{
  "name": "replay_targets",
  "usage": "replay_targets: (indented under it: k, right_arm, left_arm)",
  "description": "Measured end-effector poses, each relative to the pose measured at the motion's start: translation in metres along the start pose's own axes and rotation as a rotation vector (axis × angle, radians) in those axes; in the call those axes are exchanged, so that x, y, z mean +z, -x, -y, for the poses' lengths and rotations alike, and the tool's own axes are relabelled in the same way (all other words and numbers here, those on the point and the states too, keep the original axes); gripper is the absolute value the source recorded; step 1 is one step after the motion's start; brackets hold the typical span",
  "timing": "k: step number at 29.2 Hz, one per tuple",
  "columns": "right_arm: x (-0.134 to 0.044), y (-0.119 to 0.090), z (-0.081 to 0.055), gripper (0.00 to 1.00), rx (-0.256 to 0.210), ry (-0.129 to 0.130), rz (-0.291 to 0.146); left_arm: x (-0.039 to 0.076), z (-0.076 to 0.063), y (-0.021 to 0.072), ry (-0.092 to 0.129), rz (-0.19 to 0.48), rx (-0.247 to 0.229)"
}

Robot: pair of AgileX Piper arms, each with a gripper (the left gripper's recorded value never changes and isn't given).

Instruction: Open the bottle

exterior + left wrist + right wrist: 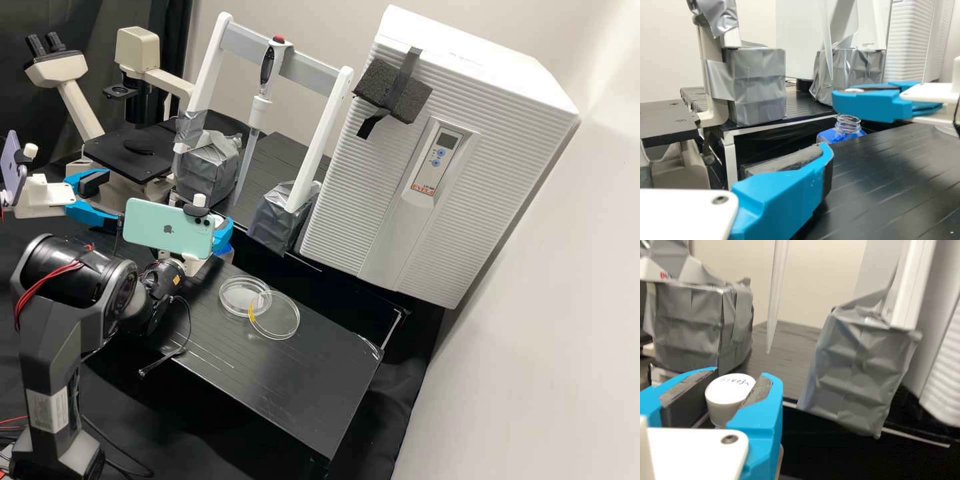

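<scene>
A clear bottle of blue liquid (844,129) stands behind the black platform (287,373), its threaded neck bare. My right gripper (722,388) is shut on the bottle's white cap (730,389) and holds it just above the neck. The left wrist view shows this gripper (875,102) hanging over the bottle. In the high view the right gripper (223,237) peeks out behind a teal phone (170,228) that hides the bottle. My left gripper (107,195) stands open to the left of the bottle, one blue finger (785,195) near it, holding nothing.
Two clear petri dishes (245,295) (275,315) lie on the platform. Behind them a white stand with grey taped weights (203,163) holds a pipette (257,113). A large white ribbed machine (433,153) stands on the right and a microscope (127,100) at the back left.
</scene>
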Motion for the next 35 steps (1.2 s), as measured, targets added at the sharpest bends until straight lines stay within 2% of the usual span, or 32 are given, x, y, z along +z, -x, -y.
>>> replay_targets:
  k: [7, 9, 12, 15, 17, 21, 25, 28, 31, 35]
  right_arm:
    - [-0.007, 0.012, -0.01, 0.0, 0.039, -0.002, -0.029]
    - [-0.008, 0.016, -0.013, 0.0, 0.049, -0.014, -0.036]
    - [-0.009, 0.026, -0.015, 0.0, 0.05, -0.026, -0.04]
    - [-0.01, 0.037, -0.015, 0.0, 0.049, -0.027, -0.054]
    - [-0.01, 0.047, -0.014, 0.0, 0.04, -0.039, -0.063]
    - [-0.013, 0.066, -0.01, 0.0, 0.02, -0.039, -0.086]
    - [-0.015, 0.084, -0.007, 0.0, 0.007, -0.04, -0.109]
    - [-0.016, 0.09, -0.002, 0.0, -0.022, -0.041, -0.118]
    - [-0.016, 0.092, 0.003, 0.0, -0.047, -0.041, -0.118]
    - [-0.013, 0.091, 0.011, 0.0, -0.082, -0.045, -0.088]
  left_arm:
    - [0.0, 0.0, 0.0, 0.0, 0.0, 0.0]
    - [0.0, 0.0, 0.0, 0.0, 0.0, 0.0]
    - [0.0, 0.0, 0.0, 0.0, 0.0, 0.0]
    - [0.0, 0.0, 0.0, 0.0, 0.0, 0.0]
    - [0.0, 0.0, 0.0, 0.0, 0.0, 0.0]
    - [0.0, 0.0, 0.0, 0.0, 0.0, 0.0]
    - [0.002, -0.002, -0.0046, -0.005, 0.011, 0.006]
    - [0.005, -0.002, -0.0088, -0.008, 0.019, -0.001]
    - [0.006, -0.001, -0.0091, -0.016, 0.021, -0.008]
    - [0.006, -0.001, -0.0091, -0.016, 0.021, -0.008]
